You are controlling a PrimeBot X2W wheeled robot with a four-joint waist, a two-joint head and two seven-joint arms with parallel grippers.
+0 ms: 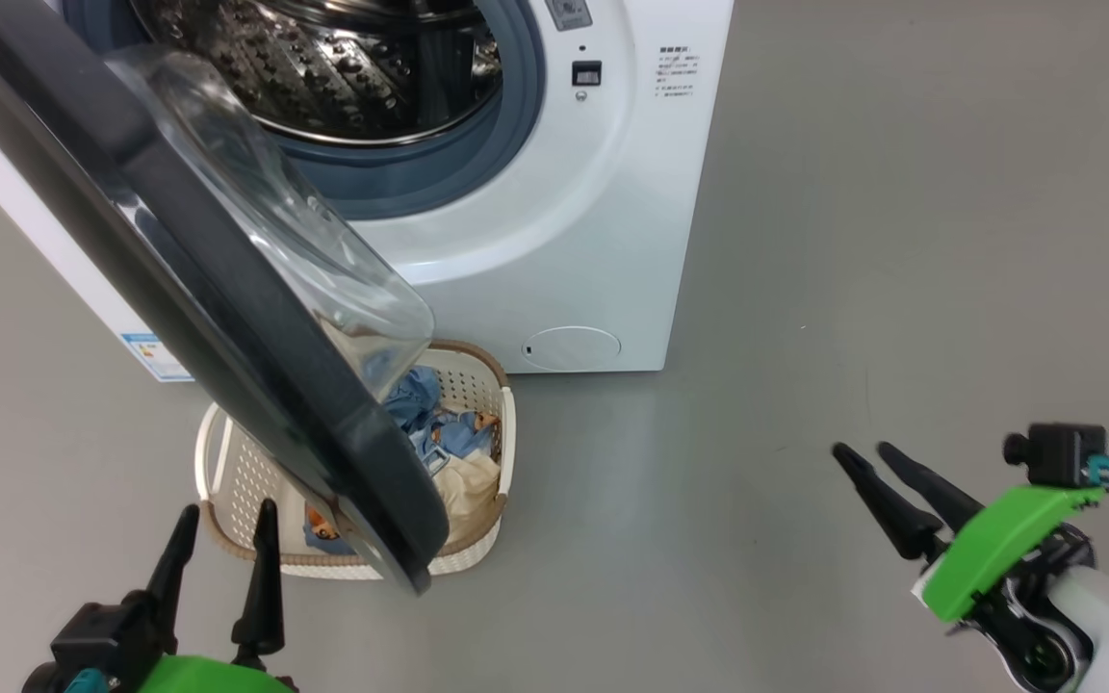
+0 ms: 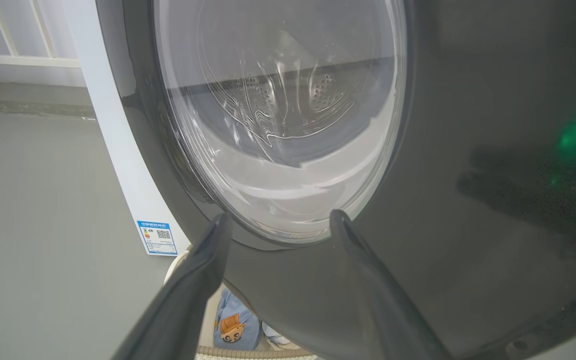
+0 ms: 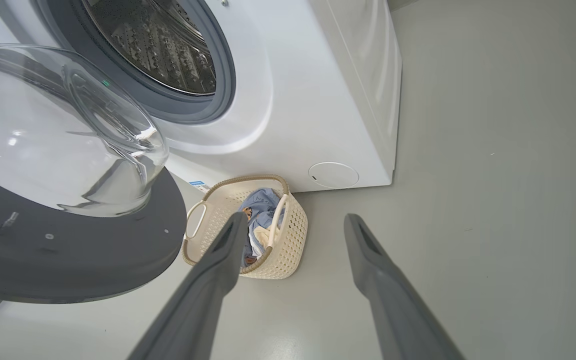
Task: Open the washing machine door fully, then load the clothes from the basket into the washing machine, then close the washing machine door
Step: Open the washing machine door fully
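The washing machine (image 1: 554, 231) stands with its steel drum (image 1: 343, 67) exposed. Its black-ringed door (image 1: 227, 318) with the clear glass bowl (image 1: 323, 260) hangs swung out over the cream basket (image 1: 492, 539). Blue printed clothes (image 1: 439, 433) and a cream piece lie inside the basket, partly hidden by the door. My left gripper (image 1: 227, 520) is open at the lower left, just outside the door's outer face (image 2: 468, 200), its fingertips (image 2: 220, 222) close to the glass rim. My right gripper (image 1: 867, 452) is open above bare floor at the right, well away from the basket (image 3: 288, 240).
Grey floor (image 1: 901, 241) spreads wide to the right of the machine. A small round white flap (image 1: 569, 348) sits low on the machine's front. A blue label sticker (image 2: 157, 237) marks the machine's side. A white railing (image 2: 18, 55) runs behind.
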